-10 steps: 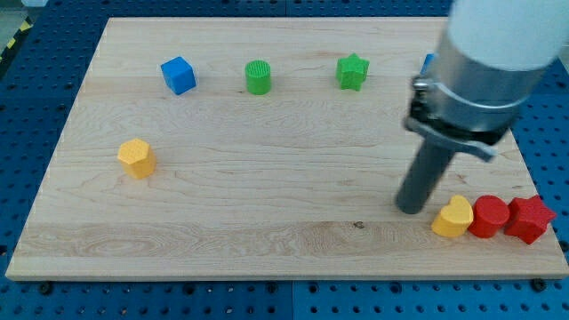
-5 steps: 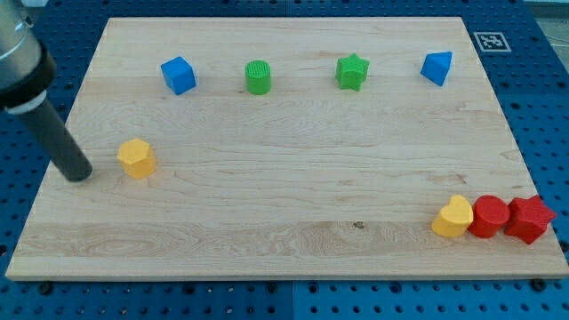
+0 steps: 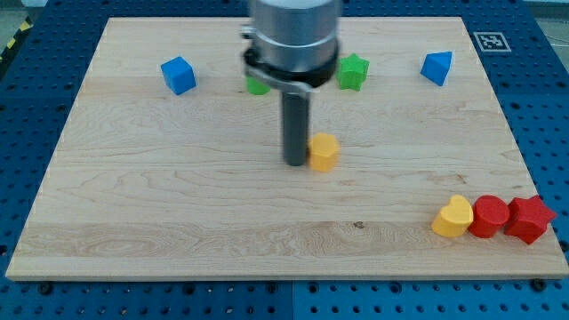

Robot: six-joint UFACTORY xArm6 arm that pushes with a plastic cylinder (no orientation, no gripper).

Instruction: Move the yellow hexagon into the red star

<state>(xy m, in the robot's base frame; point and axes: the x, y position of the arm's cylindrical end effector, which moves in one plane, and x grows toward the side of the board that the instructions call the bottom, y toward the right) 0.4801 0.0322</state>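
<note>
The yellow hexagon (image 3: 324,151) lies near the middle of the wooden board (image 3: 178,213). My tip (image 3: 294,162) touches its left side. The red star (image 3: 530,219) sits at the board's lower right corner, far to the right of the hexagon and lower in the view. A red cylinder (image 3: 490,216) and a yellow heart (image 3: 454,217) stand in a row to the star's left, between it and the hexagon.
Along the view's top stand a blue cube (image 3: 178,75), a green cylinder (image 3: 258,85) partly hidden behind the arm, a green star (image 3: 355,72) and a blue triangular block (image 3: 436,68).
My tip went from the right side to the left of the hexagon, then pushed it rightward from the board's left part to the middle.
</note>
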